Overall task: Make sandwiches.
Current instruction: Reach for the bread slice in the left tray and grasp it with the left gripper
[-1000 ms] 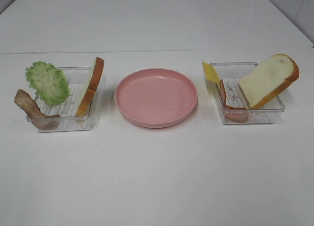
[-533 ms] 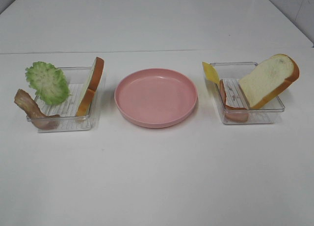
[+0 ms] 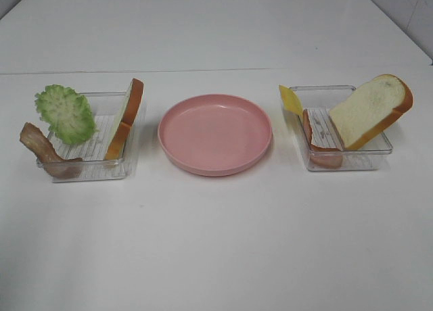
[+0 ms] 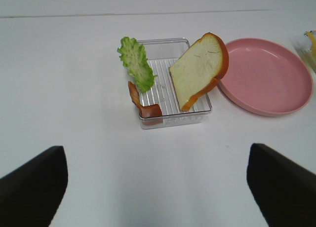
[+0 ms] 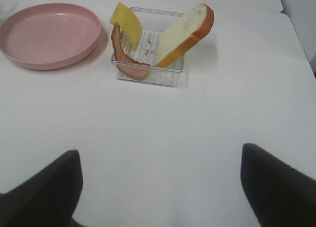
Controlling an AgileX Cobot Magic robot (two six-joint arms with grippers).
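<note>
Leaning in a clear plastic rectangular tray (image 4: 163,41), a white orange-crusted toy bread slice (image 4: 197,74) is found ahead of the wide-open, empty left gripper (image 4: 155,153), long axis tilted. A second slice (image 5: 185,32) is set likewise before the open right gripper (image 5: 159,150).

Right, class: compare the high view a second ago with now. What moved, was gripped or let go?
Nothing visibly changed. The lettuce leaf, cheese slice, left bread slice, right bread slice, left bacon strip, right bacon strip and pink plate all stayed put.
</note>
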